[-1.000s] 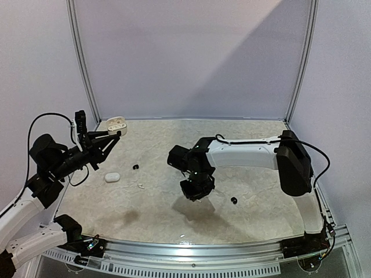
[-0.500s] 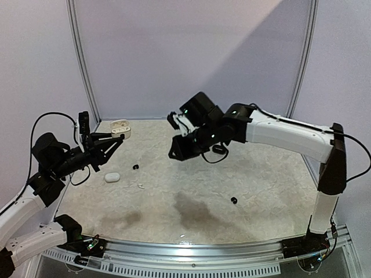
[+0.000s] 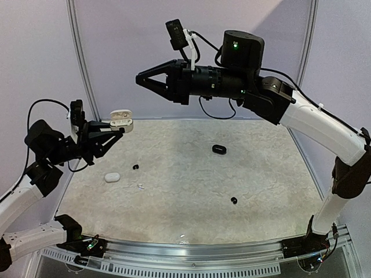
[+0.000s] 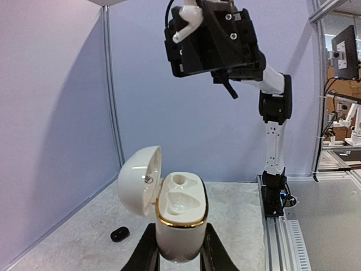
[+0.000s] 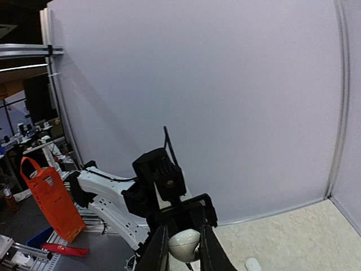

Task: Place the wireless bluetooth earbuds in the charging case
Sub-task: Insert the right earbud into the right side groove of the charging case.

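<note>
Pale marbled counter (image 3: 272,179) enclosed by lilac walls (image 3: 116,46).
Metal posts (image 3: 83,63) stand at its far corners; a slotted rail (image 3: 191,250) runs along its near edge.

No text, label, brand or number can be read in any view. The white charging case (image 4: 179,217) shows no legible marking, and the orange bag (image 5: 48,195) is too blurred to tell.

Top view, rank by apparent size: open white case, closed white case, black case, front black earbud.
1. open white case, though it is raised, so nearness may inflate it
2-3. closed white case and black case: look alike
4. front black earbud
</note>
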You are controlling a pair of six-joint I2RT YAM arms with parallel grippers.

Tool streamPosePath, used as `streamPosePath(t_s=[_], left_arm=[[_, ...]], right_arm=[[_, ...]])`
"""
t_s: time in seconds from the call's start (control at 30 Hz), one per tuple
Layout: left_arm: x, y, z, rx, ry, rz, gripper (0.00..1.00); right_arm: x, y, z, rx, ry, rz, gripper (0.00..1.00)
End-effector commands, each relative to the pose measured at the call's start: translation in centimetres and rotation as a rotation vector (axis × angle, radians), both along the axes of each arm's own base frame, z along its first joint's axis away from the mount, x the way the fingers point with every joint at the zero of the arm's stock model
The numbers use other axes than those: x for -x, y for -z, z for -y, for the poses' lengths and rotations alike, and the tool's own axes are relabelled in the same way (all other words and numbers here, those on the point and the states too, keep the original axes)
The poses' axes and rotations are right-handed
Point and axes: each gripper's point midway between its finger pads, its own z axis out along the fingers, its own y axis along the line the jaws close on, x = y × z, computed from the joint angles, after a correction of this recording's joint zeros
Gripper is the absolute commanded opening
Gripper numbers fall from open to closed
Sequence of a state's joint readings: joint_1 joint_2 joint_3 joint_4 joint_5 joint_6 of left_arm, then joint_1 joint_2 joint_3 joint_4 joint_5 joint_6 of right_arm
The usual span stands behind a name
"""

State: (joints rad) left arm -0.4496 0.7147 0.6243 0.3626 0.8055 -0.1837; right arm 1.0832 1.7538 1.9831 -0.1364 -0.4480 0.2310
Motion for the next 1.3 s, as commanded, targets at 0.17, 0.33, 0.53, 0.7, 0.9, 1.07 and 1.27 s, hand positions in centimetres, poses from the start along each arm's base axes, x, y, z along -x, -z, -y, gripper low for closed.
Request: streamPosePath(t_s=[0.17,0.33,0.53,0.7,0.9,1.07,1.27], left_arm=[[0.8,-3.7,1.7,0.004,0.131,0.105,0.0],[-0.2,-3.8,2.3,-0.017,0.134,0.118,0.0],[0.9,-2.9,2.8,-0.06,0.234,0.159,0.0],[1.6,-3.3,3.3,-0.08,0.334,0.174,0.0],[1.9,-2.1,3.4,-0.083,0.312,0.161,0.0],[2.1,-1.2,3.7,-0.118,0.325,0.145,0.0],[1.8,-0.7,3.9,-0.115,0.306,0.145,0.0]], right_arm=[[3.5,-1.0,-1.5,-0.016,-0.217,0.134,0.0],[3.6,0.8,-1.5,0.078,-0.235,0.144,0.0],[3.0,2.7,-1.4,0.158,-0.199,0.129,0.0],[2.3,3.3,-2.1,0.191,-0.169,0.089,0.0],[3.2,5.9,-1.5,0.292,-0.181,0.113,0.0],[3.6,6.0,-0.7,0.309,-0.182,0.138,0.0],[4.1,7.0,-0.7,0.342,-0.193,0.138,0.0]])
